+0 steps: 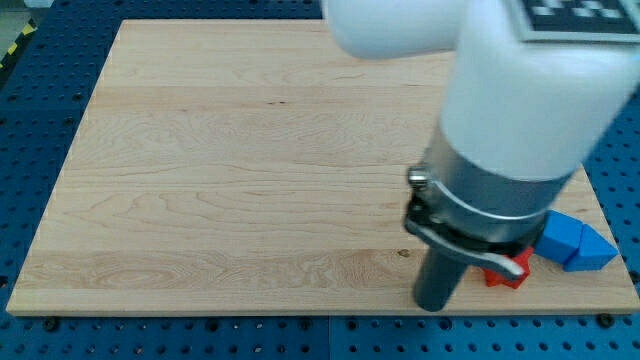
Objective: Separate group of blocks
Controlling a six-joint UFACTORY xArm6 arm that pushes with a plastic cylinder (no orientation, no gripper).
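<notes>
A blue block lies near the wooden board's bottom right corner; it looks like two blue pieces side by side, a cube and a wedge. A red block sits just to its left, mostly hidden behind the arm's dark collar. My rod comes down at the view's bottom right, and my tip rests on the board just left of the red block, close to the bottom edge. Whether the tip touches the red block I cannot tell.
The white and grey arm body covers the view's upper right and hides that part of the wooden board. A blue perforated table surrounds the board. The board's bottom edge is just below the tip.
</notes>
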